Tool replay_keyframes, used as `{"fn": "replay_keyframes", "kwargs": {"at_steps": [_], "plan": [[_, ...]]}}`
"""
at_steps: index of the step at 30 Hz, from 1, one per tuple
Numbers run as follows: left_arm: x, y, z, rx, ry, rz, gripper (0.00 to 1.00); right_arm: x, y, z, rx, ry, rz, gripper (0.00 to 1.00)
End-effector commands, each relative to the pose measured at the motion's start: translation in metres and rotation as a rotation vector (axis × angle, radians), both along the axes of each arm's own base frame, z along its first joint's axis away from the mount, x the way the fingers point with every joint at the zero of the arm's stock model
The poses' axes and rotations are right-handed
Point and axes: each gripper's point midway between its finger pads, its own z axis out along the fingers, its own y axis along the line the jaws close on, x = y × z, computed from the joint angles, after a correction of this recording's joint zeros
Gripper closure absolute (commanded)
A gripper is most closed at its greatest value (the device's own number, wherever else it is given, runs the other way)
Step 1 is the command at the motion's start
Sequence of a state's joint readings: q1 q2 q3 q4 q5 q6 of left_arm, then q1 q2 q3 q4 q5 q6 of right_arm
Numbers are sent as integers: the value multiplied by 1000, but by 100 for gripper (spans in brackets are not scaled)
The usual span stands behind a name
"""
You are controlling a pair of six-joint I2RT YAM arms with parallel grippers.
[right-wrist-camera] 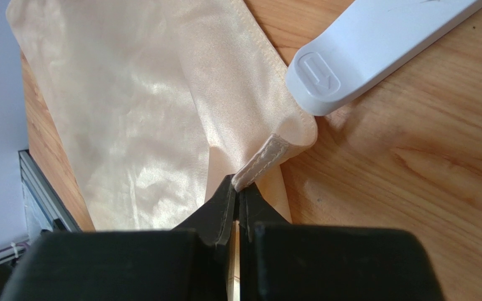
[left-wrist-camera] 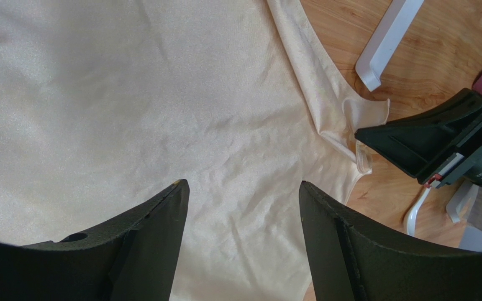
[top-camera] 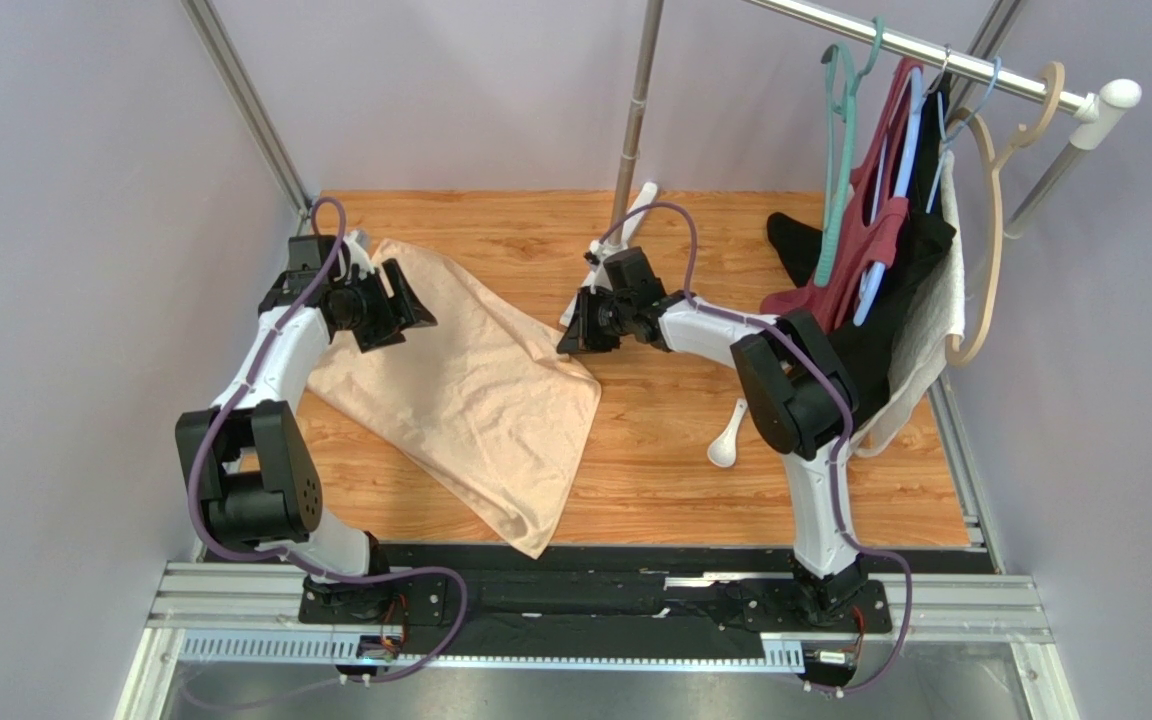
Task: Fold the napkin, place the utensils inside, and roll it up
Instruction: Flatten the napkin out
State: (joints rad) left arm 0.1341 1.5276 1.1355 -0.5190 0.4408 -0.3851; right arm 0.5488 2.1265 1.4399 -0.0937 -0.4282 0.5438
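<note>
The fingers (right-wrist-camera: 218,210) of the right gripper (right-wrist-camera: 238,191) are pressed together. Between their tips they pinch the stitched hem at one corner of the napkin (right-wrist-camera: 130,113), and the cloth stands up there in a small folded ridge. The left gripper (left-wrist-camera: 243,188) has its fingers (left-wrist-camera: 155,219) wide apart over the napkin, with only the cloth showing between them. They do not touch it.

The napkin lies spread and creased on the wooden table (top-camera: 657,465). The left gripper is at its far left corner and the right gripper at its far right corner. Just beside the pinched corner, on the far side, lies the white foot (right-wrist-camera: 382,41) of a pole. Its rounded end carries a raised arrow (right-wrist-camera: 318,72) in a frame, without any words. The right gripper's body has a small label (left-wrist-camera: 476,168), but its print is too small to read. The spoon (top-camera: 728,438) lies to the right of the napkin, apart from it, with its bowl toward the near edge. Farther right of the napkin, garments (top-camera: 883,255) hang on hangers.
</note>
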Motion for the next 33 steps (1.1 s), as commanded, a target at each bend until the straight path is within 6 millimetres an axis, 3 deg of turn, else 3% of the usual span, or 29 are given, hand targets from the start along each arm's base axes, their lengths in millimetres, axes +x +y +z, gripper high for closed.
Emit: {"fn": "replay_keyframes", "kwargs": {"at_steps": [1, 6, 10, 13, 17, 18, 20, 21, 24, 27, 28, 31, 33], "plan": [[3, -3, 20, -15, -69, -7, 26, 25, -2, 73, -11, -198, -14, 100], [-2, 2, 19, 14, -61, 1, 26, 58, -32, 81, -157, -289, -86, 100], [-10, 14, 23, 94, -71, 30, 26, 85, -78, 95, -315, -394, -203, 100], [-15, 15, 27, 109, -82, 42, 25, 100, -105, 99, -412, -443, -273, 100], [-30, 10, 22, 83, -75, 46, 24, 109, -125, 95, -504, -454, -313, 100], [-34, 10, 26, 85, -90, 59, 23, 108, -125, 96, -510, -454, -312, 96], [-42, 19, 22, 122, -91, 101, 22, 102, -125, 96, -516, -439, -301, 61], [-46, 25, 28, 146, -116, 127, 21, 97, -123, 98, -508, -441, -293, 44], [-58, 56, 26, 218, -115, 251, 17, 77, -100, 111, -427, -470, -233, 31], [-64, 80, 17, 212, -92, 353, 17, 44, -66, 119, -335, -476, -128, 31], [-64, 82, 13, 202, -81, 368, 18, 26, -51, 112, -332, -473, -86, 31], [-58, 86, 0, 176, -46, 395, 21, -21, -4, 118, -240, -485, 57, 31], [-55, 86, -15, 164, 6, 388, 25, -46, 14, 113, -201, -465, 124, 31]]}}
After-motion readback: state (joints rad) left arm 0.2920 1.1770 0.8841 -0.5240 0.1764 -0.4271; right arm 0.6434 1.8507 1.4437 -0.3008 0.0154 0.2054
